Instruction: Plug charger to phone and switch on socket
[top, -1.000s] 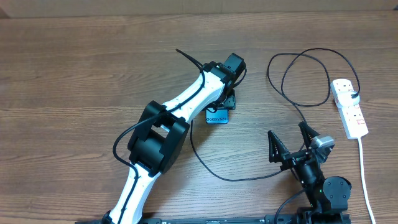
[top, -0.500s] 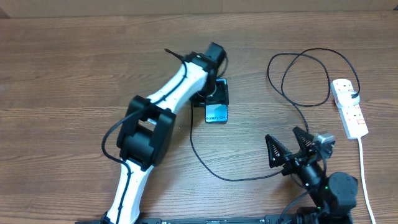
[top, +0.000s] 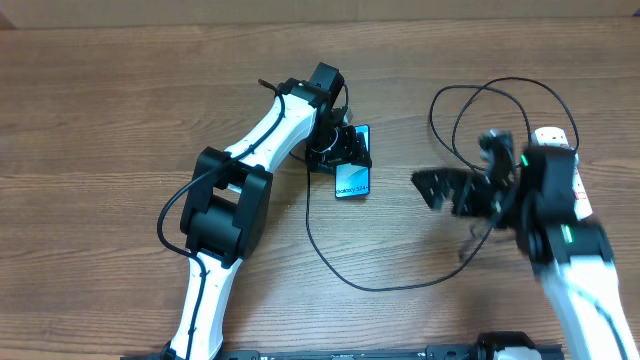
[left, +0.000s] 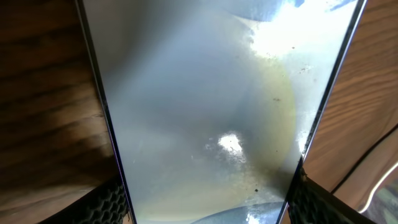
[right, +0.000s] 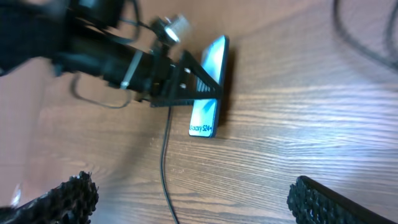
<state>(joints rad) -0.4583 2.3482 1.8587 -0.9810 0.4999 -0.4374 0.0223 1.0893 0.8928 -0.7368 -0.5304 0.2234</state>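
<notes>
Overhead, the phone (top: 352, 180) sits near the middle of the bench (top: 100, 100). It is a slim rectangle with a light blue-teal screen, dark edges and "Galaxy S24+" lettering at one short end. The left gripper (top: 342, 152) pinches it across its width, one finger against each long edge. The right gripper (right: 199, 199) hangs spread wide, blurred and holding nothing, between the phone and the white socket (top: 548, 133). The charger (top: 375, 289), thin and black, loops across the bench.

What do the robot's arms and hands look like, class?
The left arm has white links, black joints and a black cable alongside. The right arm is white with a black wrist showing green lights. The left hand and right hand are black, with tapered fingers and textured pads.
</notes>
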